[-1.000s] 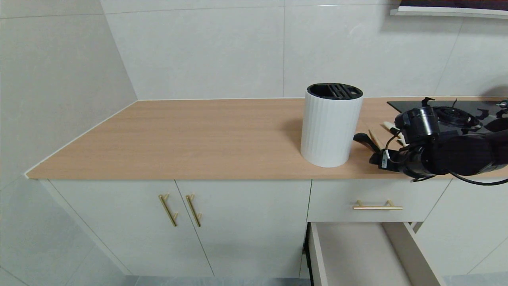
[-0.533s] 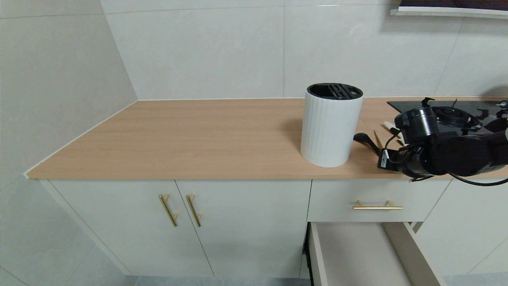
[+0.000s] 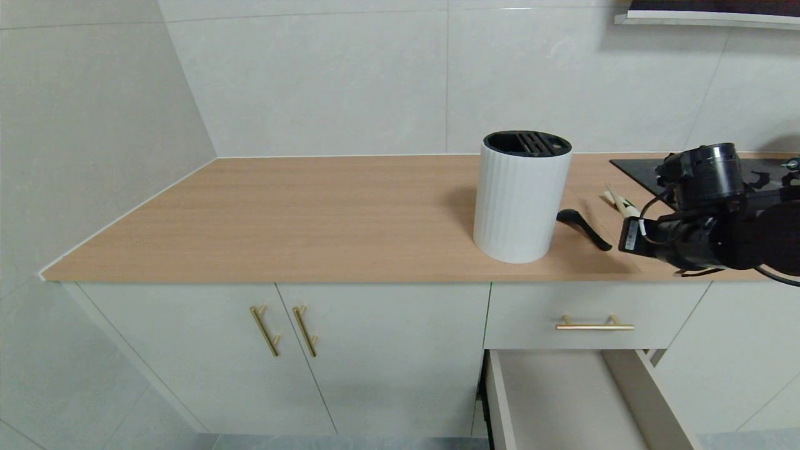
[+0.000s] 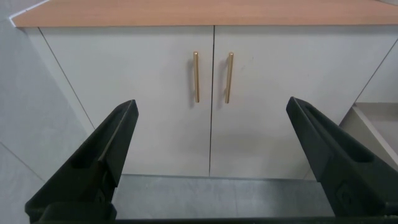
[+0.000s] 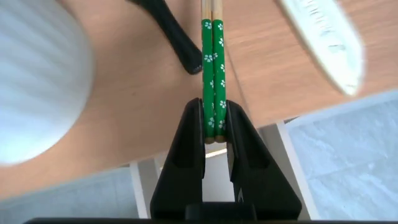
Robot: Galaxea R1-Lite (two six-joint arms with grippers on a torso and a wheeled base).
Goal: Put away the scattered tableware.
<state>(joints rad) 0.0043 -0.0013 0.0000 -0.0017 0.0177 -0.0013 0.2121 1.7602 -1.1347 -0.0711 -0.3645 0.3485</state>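
My right gripper [image 5: 214, 127] is shut on a pair of green chopsticks [image 5: 212, 68] with white flowers, held just above the wooden counter [image 3: 312, 212]. Under them lie a black spoon [image 5: 169, 32] and a white-handled utensil [image 5: 323, 37]. In the head view the black spoon [image 3: 581, 226] lies right of the white ribbed utensil holder [image 3: 522, 200], and the white-handled utensil [image 3: 619, 203] lies further right. My right arm [image 3: 706, 234] hovers at the counter's front right. My left gripper [image 4: 214, 162] hangs open and empty in front of the cabinet doors [image 4: 211, 93].
A black stove [image 3: 650, 167] sits at the counter's far right, behind my right arm. An open drawer [image 3: 556, 394] sticks out below the counter, under a closed drawer with a gold handle [image 3: 594, 325]. The counter's left half is bare wood.
My right arm has risen and pulled back to the right. The chopsticks that lay beside the black spoon have left the counter in its grip.
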